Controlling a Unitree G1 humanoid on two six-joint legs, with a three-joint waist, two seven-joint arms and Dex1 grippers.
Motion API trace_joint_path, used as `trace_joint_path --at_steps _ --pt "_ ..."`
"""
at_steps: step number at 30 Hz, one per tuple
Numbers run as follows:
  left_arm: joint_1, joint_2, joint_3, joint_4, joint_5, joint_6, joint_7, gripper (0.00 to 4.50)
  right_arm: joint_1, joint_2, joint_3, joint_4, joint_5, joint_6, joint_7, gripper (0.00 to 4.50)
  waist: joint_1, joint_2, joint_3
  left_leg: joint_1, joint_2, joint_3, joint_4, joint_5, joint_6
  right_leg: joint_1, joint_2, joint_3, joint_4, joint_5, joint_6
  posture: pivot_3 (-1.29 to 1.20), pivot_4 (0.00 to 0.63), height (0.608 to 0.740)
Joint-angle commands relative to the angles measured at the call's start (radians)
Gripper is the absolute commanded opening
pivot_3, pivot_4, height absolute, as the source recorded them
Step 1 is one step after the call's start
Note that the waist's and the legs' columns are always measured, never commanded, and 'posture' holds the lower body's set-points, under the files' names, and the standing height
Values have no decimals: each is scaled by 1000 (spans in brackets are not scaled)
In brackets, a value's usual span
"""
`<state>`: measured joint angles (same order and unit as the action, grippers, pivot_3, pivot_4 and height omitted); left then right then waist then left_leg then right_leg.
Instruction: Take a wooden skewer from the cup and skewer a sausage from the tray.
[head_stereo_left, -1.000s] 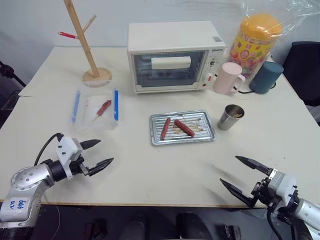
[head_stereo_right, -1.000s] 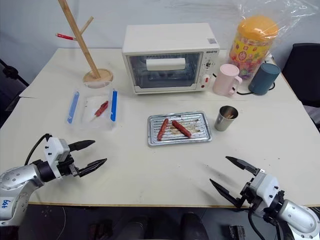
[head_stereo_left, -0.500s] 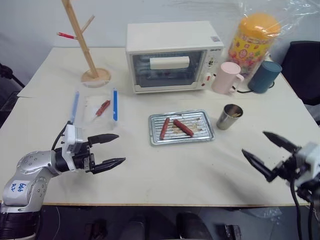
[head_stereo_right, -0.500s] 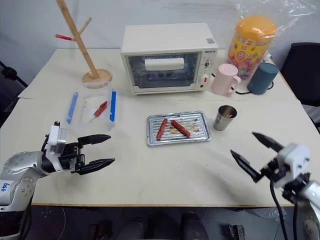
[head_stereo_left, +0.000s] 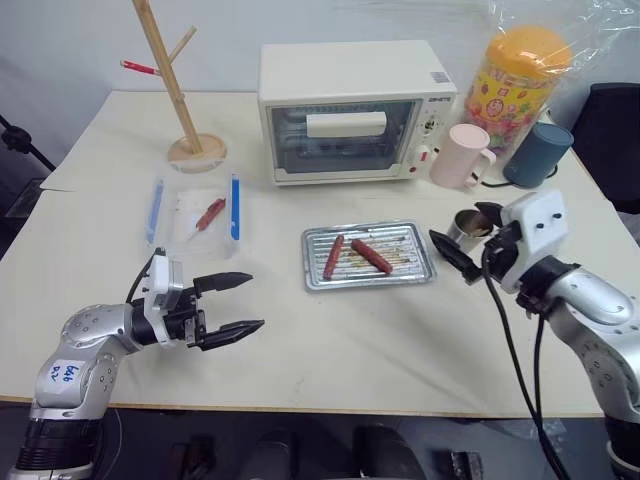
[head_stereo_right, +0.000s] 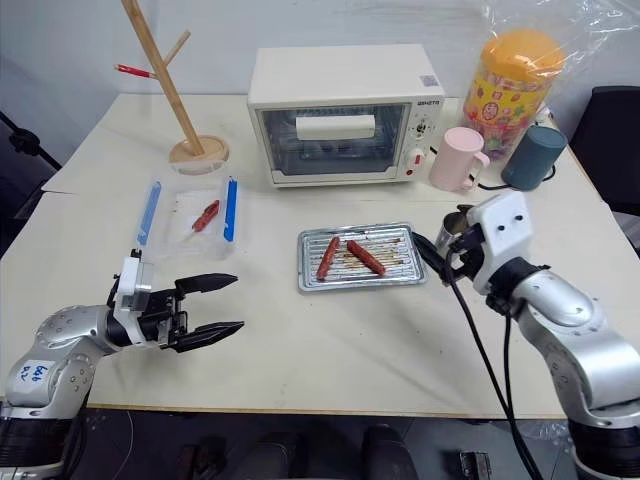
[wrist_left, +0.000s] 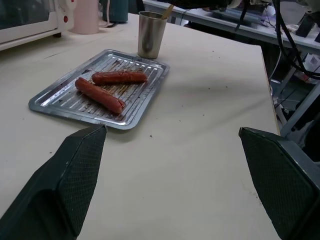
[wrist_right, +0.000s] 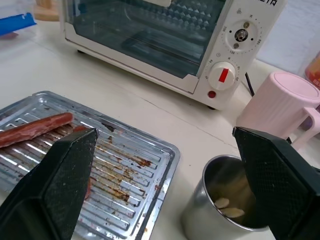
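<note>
Hovering spread just beside the cup (head_stereo_left: 466, 228) near the surface's right edge, the right tool (head_stereo_left: 463, 240) should pinch one wooden skewer (wrist_left: 167, 11) lightly. Sausages (head_stereo_left: 368, 255) wait in the tray (head_stereo_left: 415, 268); the left tool (head_stereo_left: 233, 305) is spread, empty.

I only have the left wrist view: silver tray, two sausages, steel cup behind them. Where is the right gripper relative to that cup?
Observer: The right gripper hovers right at the shiny steel cup, on the side away from the tray, open and empty.
Operator: And what sits outside my frame near the left gripper?
Observer: A clear blue-edged plastic container with a small red item inside lies on the table beyond the left gripper, apart from it.
</note>
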<state>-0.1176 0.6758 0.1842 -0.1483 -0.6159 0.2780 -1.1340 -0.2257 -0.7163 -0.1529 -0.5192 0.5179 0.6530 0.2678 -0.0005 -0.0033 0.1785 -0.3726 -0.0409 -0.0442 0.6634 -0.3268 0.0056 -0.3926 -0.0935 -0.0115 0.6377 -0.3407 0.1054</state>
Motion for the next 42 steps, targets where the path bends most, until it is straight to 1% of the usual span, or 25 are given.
trace_joint_path --at_steps 1,9,15,21,23,26,29,32,34,36,37,39,42 --pt "6 1 9 -39 4 -13 12 4469 -12 15 -3 -51 -58 15 -40 4500 -1 0 0 0 0 0 0 0 0 0 0 0 0 0 0 0 150 740" --pt "12 -8 -4 -96 -5 18 61 4469 -29 54 18 -44 -86 43 -27 4500 -4 0 0 0 0 0 0 0 0 0 1 0 1 0 0 0 150 740" --pt "4 -7 -5 -103 -4 27 74 4469 -37 56 20 -42 -110 55 -11 4500 -2 0 0 0 0 0 0 0 0 0 0 0 1 0 0 0 150 740" --pt "0 -9 -8 -109 -4 31 87 4469 -36 14 -30 1 -138 27 48 4500 -2 0 0 0 0 0 0 0 0 0 1 0 1 0 0 0 150 740" --pt "-1 -10 -11 -111 -4 32 91 4469 -21 -13 -53 21 -146 8 83 4500 -2 0 0 0 0 0 0 0 0 0 1 0 1 0 0 0 150 740" --pt "-5 -9 -12 -113 -6 36 95 4469 31 -72 -90 67 -171 -70 172 4500 0 0 0 0 0 0 0 0 0 0 0 0 0 0 0 0 150 740" --pt "-8 -8 -14 -111 -6 38 95 4469 63 -100 -121 110 -176 -114 225 4500 0 0 0 0 0 0 0 0 0 1 0 0 0 0 0 0 150 740" --pt "-16 -9 -18 -111 -5 42 98 4500 75 -113 -132 157 -190 -160 267 3941 -4 0 0 0 0 1 0 0 0 0 1 0 0 0 0 0 150 740" --pt "-21 -9 -20 -110 -6 45 99 4500 73 -112 -130 177 -194 -181 288 3440 -5 0 0 1 0 1 0 0 0 0 1 0 1 0 0 0 150 740" --pt "-25 -8 -21 -109 -7 47 98 4500 65 -106 -125 193 -194 -194 302 2833 -5 0 0 1 0 1 0 0 0 0 1 1 1 0 0 0 150 740" --pt "-27 -7 -21 -108 -7 48 98 4500 60 -107 -118 201 -196 -202 312 2651 -3 0 0 1 0 1 0 0 0 0 1 1 1 0 0 0 150 740" --pt "-29 -6 -21 -107 -7 49 99 4500 55 -107 -109 215 -202 -212 323 2037 -2 0 0 1 0 1 0 0 0 0 1 1 1 0 0 0 150 740" --pt "-30 -5 -20 -110 -7 52 101 4500 42 -102 -97 241 -211 -231 334 2037 -1 0 0 1 0 1 0 0 0 0 1 0 1 0 0 0 150 740"
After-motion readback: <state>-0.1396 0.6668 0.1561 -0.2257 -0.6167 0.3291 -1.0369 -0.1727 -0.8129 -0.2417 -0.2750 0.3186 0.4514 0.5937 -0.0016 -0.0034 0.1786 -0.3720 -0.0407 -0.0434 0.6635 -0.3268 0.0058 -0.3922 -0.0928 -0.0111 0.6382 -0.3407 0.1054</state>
